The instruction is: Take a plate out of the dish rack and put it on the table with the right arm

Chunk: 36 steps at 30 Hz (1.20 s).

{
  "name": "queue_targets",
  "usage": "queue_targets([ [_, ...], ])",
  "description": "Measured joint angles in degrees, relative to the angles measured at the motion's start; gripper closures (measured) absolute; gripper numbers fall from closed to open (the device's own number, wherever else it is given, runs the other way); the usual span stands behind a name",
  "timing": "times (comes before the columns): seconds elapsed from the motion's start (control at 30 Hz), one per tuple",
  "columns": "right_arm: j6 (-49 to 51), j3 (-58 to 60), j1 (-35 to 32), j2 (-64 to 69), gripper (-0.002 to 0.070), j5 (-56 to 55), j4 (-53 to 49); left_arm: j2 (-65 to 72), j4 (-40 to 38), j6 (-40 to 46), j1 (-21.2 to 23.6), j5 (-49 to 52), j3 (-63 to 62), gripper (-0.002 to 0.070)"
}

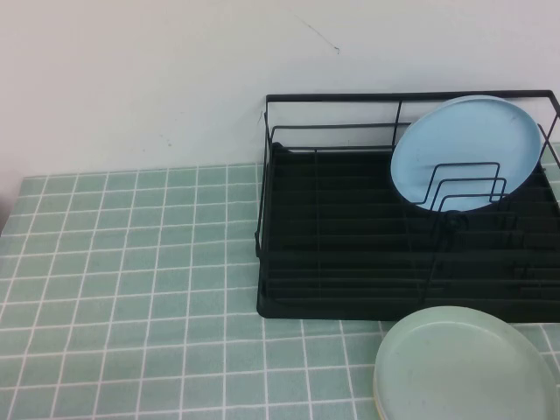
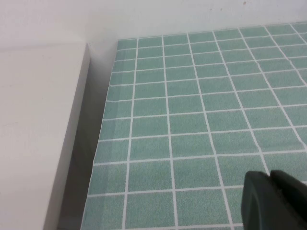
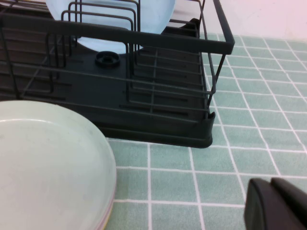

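A round light blue plate (image 1: 468, 149) stands on edge among the wire dividers at the back right of the black dish rack (image 1: 350, 289), leaning on the rear frame. The right wrist view shows the plate (image 3: 158, 19) behind the rack's wires (image 3: 144, 43). My right gripper (image 3: 271, 181) is shut and empty, low over the green tiled table (image 3: 182, 187), short of the rack's front corner. My left gripper (image 2: 270, 173) is shut, holds nothing and hovers over bare tiles (image 2: 192, 120) near the table's left edge. Neither arm shows in the high view.
A pale mint-green plate (image 1: 464, 367) lies flat on the table in front of the rack, on the right; it fills one side of the right wrist view (image 3: 48, 163). A white wall stands behind. A white surface (image 2: 33, 134) borders the table's left edge.
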Motion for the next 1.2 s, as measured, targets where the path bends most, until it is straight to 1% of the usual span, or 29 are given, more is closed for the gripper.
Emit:
queue_targets([
  [0.57, 0.0, 0.0, 0.0, 0.0, 0.0678, 0.0, 0.3, 0.0, 0.0, 0.0, 0.0, 0.0, 0.0, 0.0678],
  [0.9, 0.0, 0.0, 0.0, 0.0, 0.0678, 0.0, 2.74, 0.0, 0.0, 0.0, 0.0, 0.0, 0.0, 0.0678],
  [1.03, 0.0, 0.0, 0.0, 0.0, 0.0678, 0.0, 6.37, 0.0, 0.0, 0.0, 0.0, 0.0, 0.0, 0.0678],
  [1.2, 0.0, 0.23, 0.0, 0.0, 0.0678, -0.55, 15.95, 0.0, 0.0, 0.0, 0.0, 0.0, 0.0, 0.0678],
])
